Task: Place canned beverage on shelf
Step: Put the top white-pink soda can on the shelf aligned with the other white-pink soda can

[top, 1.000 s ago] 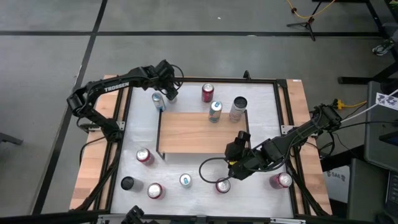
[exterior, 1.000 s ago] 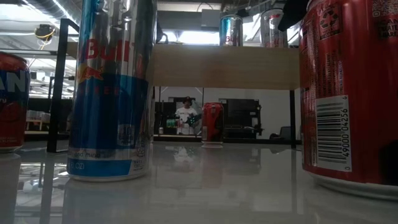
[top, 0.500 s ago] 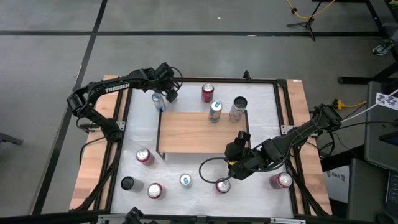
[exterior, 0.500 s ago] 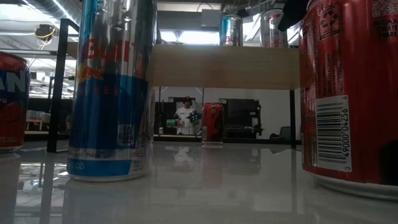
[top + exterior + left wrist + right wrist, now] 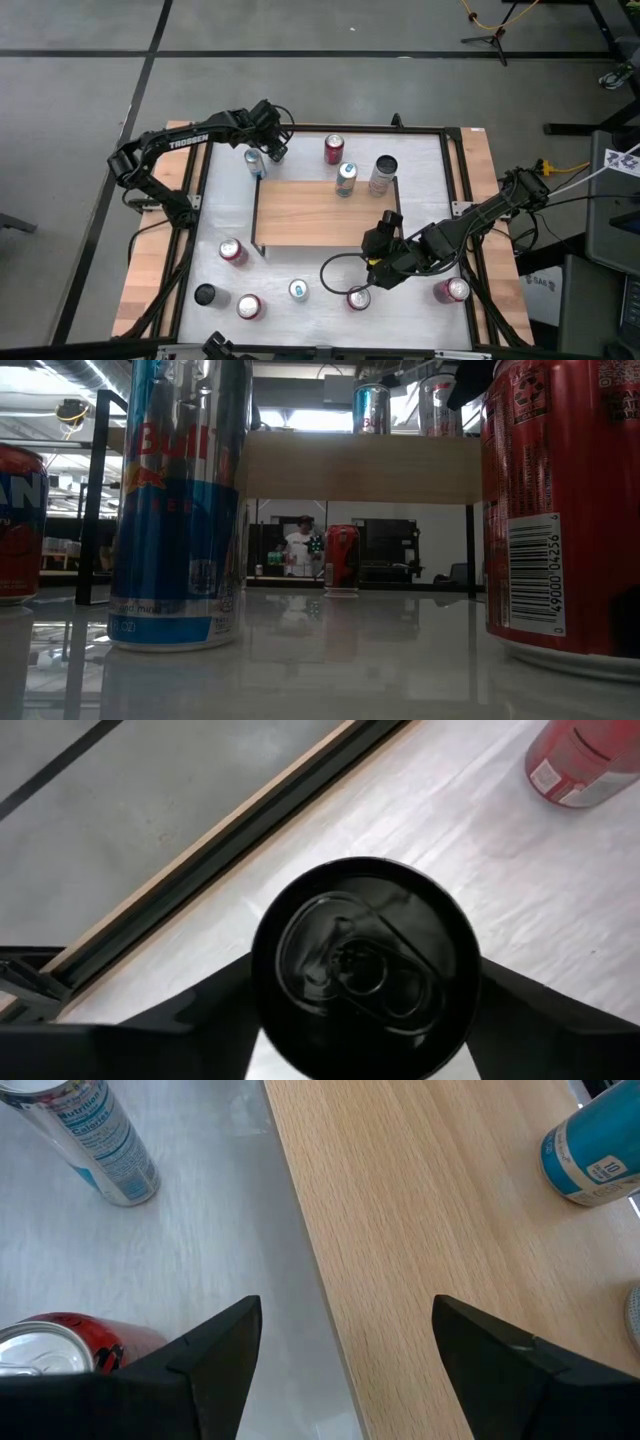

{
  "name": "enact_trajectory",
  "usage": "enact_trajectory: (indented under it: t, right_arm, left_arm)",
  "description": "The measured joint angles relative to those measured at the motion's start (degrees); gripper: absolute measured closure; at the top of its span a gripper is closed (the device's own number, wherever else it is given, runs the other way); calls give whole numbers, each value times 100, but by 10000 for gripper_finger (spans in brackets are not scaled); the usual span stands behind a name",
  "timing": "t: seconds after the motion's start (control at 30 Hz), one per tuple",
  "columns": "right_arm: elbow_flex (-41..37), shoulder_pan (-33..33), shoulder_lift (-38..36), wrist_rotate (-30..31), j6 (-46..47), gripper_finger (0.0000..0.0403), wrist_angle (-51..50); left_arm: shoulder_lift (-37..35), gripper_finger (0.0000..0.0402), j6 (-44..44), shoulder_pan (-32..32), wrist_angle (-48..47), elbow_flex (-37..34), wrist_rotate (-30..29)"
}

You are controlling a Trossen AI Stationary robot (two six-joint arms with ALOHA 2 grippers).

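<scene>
- shelf [image 5: 310, 212]: light wood top, black legs;
- surface [image 5: 420, 165]: white, black frame;
- near can [image 5: 180, 500]: blue and silver;
- big can [image 5: 560, 510]: red

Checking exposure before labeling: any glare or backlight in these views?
Low view: bright backlight from the room behind the shelf, and the glossy tabletop mirrors the Red Bull can. Left wrist view: the can top reads nearly black. Right wrist view: even light on the wooden board, no glare.

Overhead looks down; low camera level, near cans; both show shelf [image 5: 318, 212].
</scene>
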Motion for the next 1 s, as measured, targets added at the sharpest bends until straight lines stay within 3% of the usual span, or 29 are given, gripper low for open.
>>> enact_trajectory:
  t: [0.17, 0.47, 1.0]
  right_arm:
    - [0, 1, 0, 0, 0, 118, 0]
    - [0, -1, 0, 0, 0, 118, 2]
    - [0, -1, 0, 0, 0, 118, 2]
  left_arm:
    - [-33, 173, 24, 1, 30, -4, 8]
    - [-475, 175, 184, -26, 34, 11, 43]
    - [-2640, 175, 134, -683, 37, 20, 34]
